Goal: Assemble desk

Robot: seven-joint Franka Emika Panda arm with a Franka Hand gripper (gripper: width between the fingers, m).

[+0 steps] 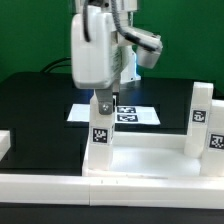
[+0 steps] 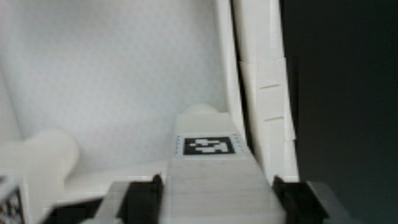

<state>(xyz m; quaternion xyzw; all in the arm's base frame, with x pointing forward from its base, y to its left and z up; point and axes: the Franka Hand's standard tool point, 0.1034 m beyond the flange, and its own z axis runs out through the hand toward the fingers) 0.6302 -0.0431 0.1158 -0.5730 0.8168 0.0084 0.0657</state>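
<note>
The desk's large white panel point(image 1: 150, 155) lies flat on the black table, raised rim up. My gripper point(image 1: 103, 104) comes straight down over the panel's corner at the exterior view's left. It is shut on a white square-section leg point(image 1: 100, 138) that stands upright there, tag facing the camera. In the wrist view the same leg point(image 2: 214, 150) runs between my dark fingers point(image 2: 139, 200), its tag showing, with the panel's floor point(image 2: 107, 80) and its rim point(image 2: 260, 70) beyond. Two more legs point(image 1: 201, 112) point(image 1: 215, 140) stand upright at the panel's right end.
The marker board point(image 1: 135, 114) lies on the table behind the held leg. A low white wall point(image 1: 120, 186) runs along the front. A white block point(image 1: 4, 146) sits at the exterior view's left edge. Another white part point(image 2: 36, 165) shows beside the held leg in the wrist view.
</note>
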